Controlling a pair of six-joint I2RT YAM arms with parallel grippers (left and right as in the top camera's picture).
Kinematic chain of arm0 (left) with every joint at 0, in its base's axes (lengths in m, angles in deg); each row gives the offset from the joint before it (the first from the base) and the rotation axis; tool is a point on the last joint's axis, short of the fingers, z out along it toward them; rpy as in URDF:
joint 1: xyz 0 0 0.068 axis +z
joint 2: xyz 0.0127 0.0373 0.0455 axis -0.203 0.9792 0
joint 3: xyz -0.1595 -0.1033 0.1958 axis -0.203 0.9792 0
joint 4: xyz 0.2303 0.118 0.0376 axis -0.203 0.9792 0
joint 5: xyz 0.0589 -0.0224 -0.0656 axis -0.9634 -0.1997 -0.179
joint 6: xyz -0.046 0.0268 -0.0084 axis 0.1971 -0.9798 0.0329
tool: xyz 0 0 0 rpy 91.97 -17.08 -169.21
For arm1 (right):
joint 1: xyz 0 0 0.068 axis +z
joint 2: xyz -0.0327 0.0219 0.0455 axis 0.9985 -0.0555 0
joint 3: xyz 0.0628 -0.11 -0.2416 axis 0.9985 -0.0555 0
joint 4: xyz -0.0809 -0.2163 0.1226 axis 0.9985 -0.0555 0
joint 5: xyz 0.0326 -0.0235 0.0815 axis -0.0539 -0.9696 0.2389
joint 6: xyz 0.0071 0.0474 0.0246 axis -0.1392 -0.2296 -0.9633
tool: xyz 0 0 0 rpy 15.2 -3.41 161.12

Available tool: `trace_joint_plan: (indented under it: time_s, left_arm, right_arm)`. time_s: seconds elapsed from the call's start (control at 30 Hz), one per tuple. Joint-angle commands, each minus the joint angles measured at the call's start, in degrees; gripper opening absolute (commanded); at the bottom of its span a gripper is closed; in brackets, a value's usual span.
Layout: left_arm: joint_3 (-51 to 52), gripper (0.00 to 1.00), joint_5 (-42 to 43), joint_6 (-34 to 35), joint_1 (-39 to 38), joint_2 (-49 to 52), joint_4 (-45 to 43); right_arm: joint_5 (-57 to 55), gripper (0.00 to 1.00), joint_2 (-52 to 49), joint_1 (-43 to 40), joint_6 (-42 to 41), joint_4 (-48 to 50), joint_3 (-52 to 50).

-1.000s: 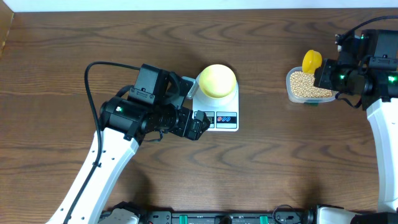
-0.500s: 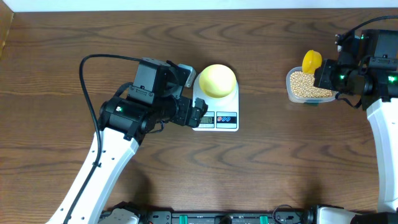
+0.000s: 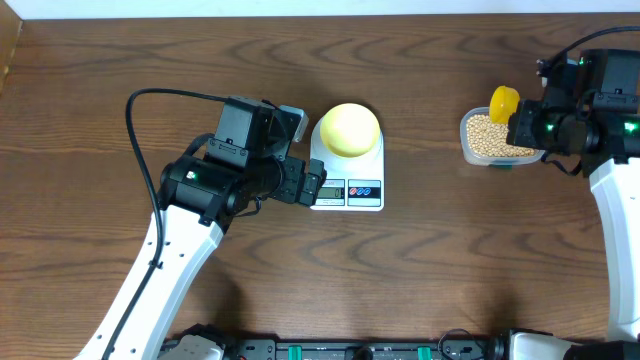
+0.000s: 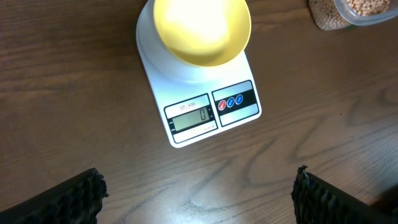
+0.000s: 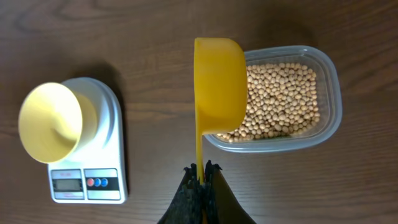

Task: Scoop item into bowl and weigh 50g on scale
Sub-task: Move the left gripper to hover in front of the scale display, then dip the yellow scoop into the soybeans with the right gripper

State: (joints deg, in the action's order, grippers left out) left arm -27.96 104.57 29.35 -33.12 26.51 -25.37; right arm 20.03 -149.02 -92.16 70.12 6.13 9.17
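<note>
The pale yellow bowl (image 3: 348,129) sits empty on the round platform of the white scale (image 3: 362,192); in the left wrist view the bowl (image 4: 200,28) tops the scale (image 4: 214,111), whose display reads 0. The tan beans (image 3: 490,136) fill a clear tub (image 5: 333,93) at the right; they show in the right wrist view (image 5: 283,102). My left gripper (image 3: 312,186) is open and empty just left of the scale's front (image 4: 198,190). My right gripper (image 5: 201,171) is shut on the handle of a bright yellow scoop (image 5: 217,84) held over the tub's left end (image 3: 502,100).
Dark wood table (image 3: 450,260) all around. The tub's edge shows at the top right of the left wrist view (image 4: 348,9). A black cable (image 3: 140,120) loops from the left arm.
My left gripper has moved slightly forward, staying by the left edge of the scale's display. The right gripper and scoop have barely moved.
</note>
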Motion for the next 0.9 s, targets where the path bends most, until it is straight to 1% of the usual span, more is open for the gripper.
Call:
trace_joint_plan:
  time_s: [0.0,0.1,0.2,0.43,0.73,0.87]
  left_arm:
    - [-1.62,0.98,-0.52,0.74,0.17,-0.52,0.28]
    - [-1.62,0.98,-0.55,0.74,0.17,-0.52,0.26]
    - [-1.62,0.98,-0.55,0.72,0.17,-0.52,0.26]
    - [-1.62,0.98,-0.55,0.74,0.17,-0.52,0.28]
    - [-1.62,0.98,-0.55,0.74,0.17,-0.52,0.26]
    - [-1.62,0.98,-0.55,0.72,0.17,-0.52,0.28]
  right_arm:
    - [-0.87,0.01,0.07,0.02,6.08,-1.29,0.7]
    - [-0.92,0.01,0.04,-0.63,8.55,-1.97,0.7]
    - [-1.33,0.01,0.04,-1.97,8.59,-1.57,0.7]
    - [-7.8,0.01,-1.99,-4.13,8.59,-1.36,0.68]
    - [-8.13,0.01,-6.47,-4.63,8.11,-1.38,0.68]
    - [-8.13,0.01,-7.85,-5.33,7.26,0.17,0.68]
